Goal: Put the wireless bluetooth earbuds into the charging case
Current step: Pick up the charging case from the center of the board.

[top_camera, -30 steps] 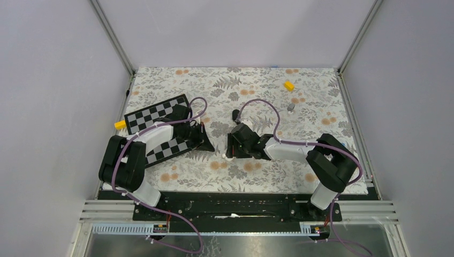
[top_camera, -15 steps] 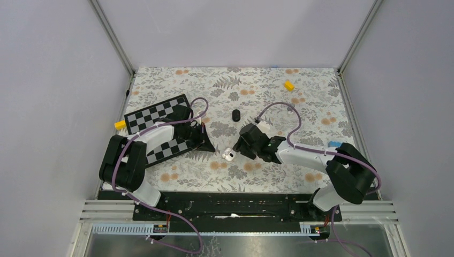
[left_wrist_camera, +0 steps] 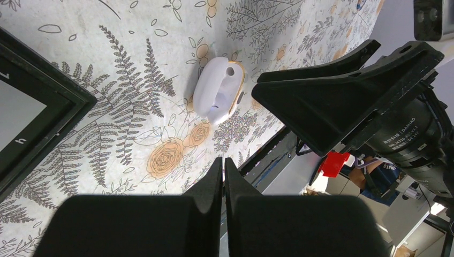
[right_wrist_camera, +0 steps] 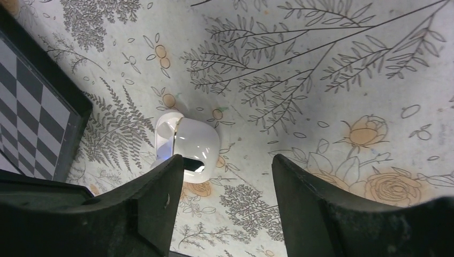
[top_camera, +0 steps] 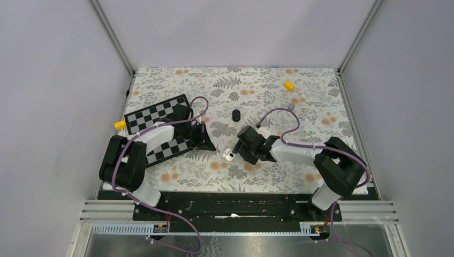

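Top view: white case [top_camera: 229, 156] sits on flowery desk [top_camera: 257, 85], between two pincers. Just left of it, left pincer [top_camera: 210, 145]; just right, right pincer [top_camera: 241, 152]. Farther back, small black oval thing [top_camera: 236, 114]. Under left arm, checker board [top_camera: 155, 113].

Left wrist view: here left pincer [left_wrist_camera: 224, 167] shut tight, holds nothing. White case [left_wrist_camera: 218, 91] ahead of tips, apart, lid up.

Right wrist view: here right pincer [right_wrist_camera: 227, 160] wide open, holds nothing. White case [right_wrist_camera: 188, 142] just past tips, close by one finger; touching or not, cannot tell.

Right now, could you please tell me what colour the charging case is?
The charging case is white, shown best in the left wrist view.
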You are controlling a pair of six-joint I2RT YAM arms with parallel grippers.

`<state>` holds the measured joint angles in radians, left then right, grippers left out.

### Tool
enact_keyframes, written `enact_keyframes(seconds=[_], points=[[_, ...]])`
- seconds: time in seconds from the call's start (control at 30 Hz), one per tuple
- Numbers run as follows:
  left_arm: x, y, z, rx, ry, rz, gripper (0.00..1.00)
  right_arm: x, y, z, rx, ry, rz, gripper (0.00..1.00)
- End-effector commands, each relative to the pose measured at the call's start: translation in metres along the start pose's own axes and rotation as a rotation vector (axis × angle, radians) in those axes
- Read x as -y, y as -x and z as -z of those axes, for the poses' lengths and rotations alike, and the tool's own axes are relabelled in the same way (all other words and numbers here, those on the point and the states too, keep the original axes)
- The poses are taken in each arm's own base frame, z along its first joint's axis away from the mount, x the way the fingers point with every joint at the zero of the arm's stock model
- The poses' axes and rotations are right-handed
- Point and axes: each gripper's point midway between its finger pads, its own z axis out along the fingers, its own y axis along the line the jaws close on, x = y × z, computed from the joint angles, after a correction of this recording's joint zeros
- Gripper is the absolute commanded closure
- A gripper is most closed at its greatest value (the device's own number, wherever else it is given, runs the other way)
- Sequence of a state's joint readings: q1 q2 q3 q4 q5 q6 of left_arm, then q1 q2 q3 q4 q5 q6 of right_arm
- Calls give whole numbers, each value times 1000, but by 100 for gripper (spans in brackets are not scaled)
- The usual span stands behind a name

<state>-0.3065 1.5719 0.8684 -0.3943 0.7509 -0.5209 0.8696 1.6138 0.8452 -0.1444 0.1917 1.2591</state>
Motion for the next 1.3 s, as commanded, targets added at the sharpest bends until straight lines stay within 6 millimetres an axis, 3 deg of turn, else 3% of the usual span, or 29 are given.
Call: enact_keyframes(seconds=[0.0,0.4,0.73,1.07,1.27], points=[[13,7,7,39,-35,-64,100,-27,5,1,-7,62,-33,32],[10,4,5,23,-43,-68,100,-36,-4,-8,-55,92,-51,32],[7,4,9,28,-34,-72,100,-40,-6,-12,-70,98,-55,46],[5,4,11,32,-33,-71,100,-32,-12,-22,-94,67,-57,47],[7,9,16,50,-39,-58,100,-35,-11,-19,-94,85,-31,66]])
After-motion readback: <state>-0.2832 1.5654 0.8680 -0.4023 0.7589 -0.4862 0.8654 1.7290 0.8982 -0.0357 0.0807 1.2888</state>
